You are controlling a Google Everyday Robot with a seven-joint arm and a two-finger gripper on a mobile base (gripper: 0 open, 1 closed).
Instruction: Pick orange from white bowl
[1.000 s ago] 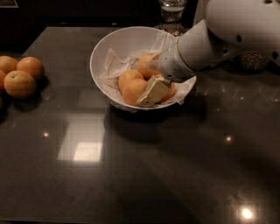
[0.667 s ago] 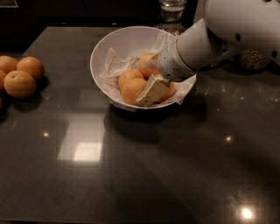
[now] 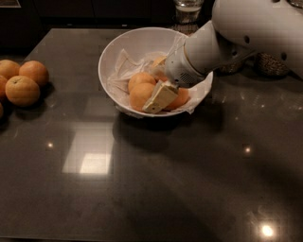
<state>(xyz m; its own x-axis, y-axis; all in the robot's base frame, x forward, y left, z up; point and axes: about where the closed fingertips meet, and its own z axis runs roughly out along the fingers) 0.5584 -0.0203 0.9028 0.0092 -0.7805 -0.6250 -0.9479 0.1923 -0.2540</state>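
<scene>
The white bowl [image 3: 132, 42] stands at the back middle of the dark counter, lined with crumpled white paper. Several oranges lie in it; one orange [image 3: 140, 79] is at the left and another orange [image 3: 140, 96] sits just in front of it. My gripper [image 3: 159, 98] reaches down into the bowl from the right. Its cream-coloured tip lies among the oranges, against the front one and over another orange [image 3: 179, 98]. The white arm [image 3: 208, 47] hides the bowl's right side.
Several loose oranges [image 3: 21, 90] lie on the counter at the far left edge. A glass jar [image 3: 187, 10] stands behind the bowl, and a woven object [image 3: 272, 64] sits at the back right, partly behind the arm.
The gripper and wrist have shifted slightly to the left inside the bowl. The front orange in the bowl has also shifted slightly to the left, but the bowl has not visibly moved.
</scene>
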